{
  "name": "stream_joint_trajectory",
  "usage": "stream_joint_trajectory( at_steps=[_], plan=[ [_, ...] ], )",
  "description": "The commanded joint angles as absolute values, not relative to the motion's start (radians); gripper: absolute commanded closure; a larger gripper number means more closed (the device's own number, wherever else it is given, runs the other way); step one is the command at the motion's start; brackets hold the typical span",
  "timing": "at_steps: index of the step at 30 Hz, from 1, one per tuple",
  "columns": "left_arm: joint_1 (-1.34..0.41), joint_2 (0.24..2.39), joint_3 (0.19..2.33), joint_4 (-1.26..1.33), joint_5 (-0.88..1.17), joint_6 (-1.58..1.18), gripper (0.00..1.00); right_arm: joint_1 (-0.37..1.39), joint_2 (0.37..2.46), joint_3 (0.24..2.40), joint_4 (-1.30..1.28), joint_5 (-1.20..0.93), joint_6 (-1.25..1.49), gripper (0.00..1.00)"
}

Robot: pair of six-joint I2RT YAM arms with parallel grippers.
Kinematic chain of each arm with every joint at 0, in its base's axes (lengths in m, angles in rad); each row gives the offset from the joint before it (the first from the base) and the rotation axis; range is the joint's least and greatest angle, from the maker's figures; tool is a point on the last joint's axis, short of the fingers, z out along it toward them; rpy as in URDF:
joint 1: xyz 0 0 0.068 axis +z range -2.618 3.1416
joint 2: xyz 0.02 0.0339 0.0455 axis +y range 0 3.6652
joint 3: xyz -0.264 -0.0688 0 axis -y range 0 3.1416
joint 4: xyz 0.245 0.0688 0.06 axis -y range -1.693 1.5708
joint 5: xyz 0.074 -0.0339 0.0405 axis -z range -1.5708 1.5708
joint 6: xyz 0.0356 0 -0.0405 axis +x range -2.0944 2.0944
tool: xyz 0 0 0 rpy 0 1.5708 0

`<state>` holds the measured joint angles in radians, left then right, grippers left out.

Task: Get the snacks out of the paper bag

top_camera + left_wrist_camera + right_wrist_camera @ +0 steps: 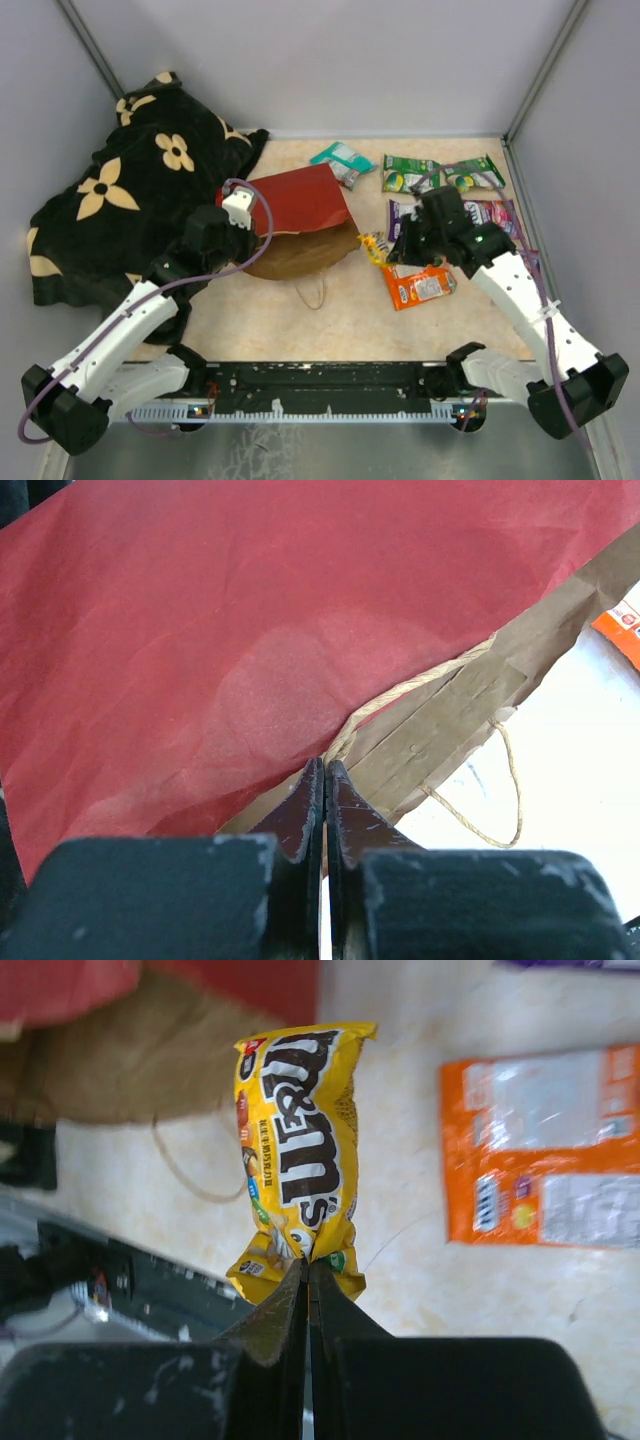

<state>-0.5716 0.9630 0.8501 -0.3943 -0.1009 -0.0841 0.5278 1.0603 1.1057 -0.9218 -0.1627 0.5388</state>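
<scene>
While right gripper (307, 1260) pinches yellow M&M's packet (300, 1140) by end seam, jaws closed, just right of paper bag (300, 200) mouth, left gripper (325, 768) clamps bag handle. Packet judged light, slick, crinkly; seam grip soundest.

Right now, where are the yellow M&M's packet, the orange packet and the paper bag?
yellow M&M's packet (300, 1150): right wrist view, middle of its printed front.
orange packet (545, 1150): right wrist view, centre of its face.
paper bag (250, 630): left wrist view, on its red outer side.
</scene>
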Motion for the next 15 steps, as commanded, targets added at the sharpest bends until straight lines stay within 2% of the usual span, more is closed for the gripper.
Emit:
stream_joint_trajectory(
  at_steps=[1,5,11,15],
  plan=[
    [-0.572,0.956,0.841,-0.398,-0.109,-0.068,1.00,0.277,1.068,1.117,-0.789,-0.291,0.415,1.00],
    [-0.572,0.967,0.842,-0.399,-0.094,-0.063,1.00,0.116,1.077,1.063,-0.635,-0.365,0.382,1.00],
    [-0.572,0.969,0.829,-0.391,-0.065,-0.057,1.00,0.033,1.130,1.116,-0.688,-0.044,0.242,1.00],
    [-0.572,0.979,0.822,-0.385,-0.043,-0.054,1.00,-0.052,1.147,1.080,-0.686,0.027,0.226,1.00]
  ],
)
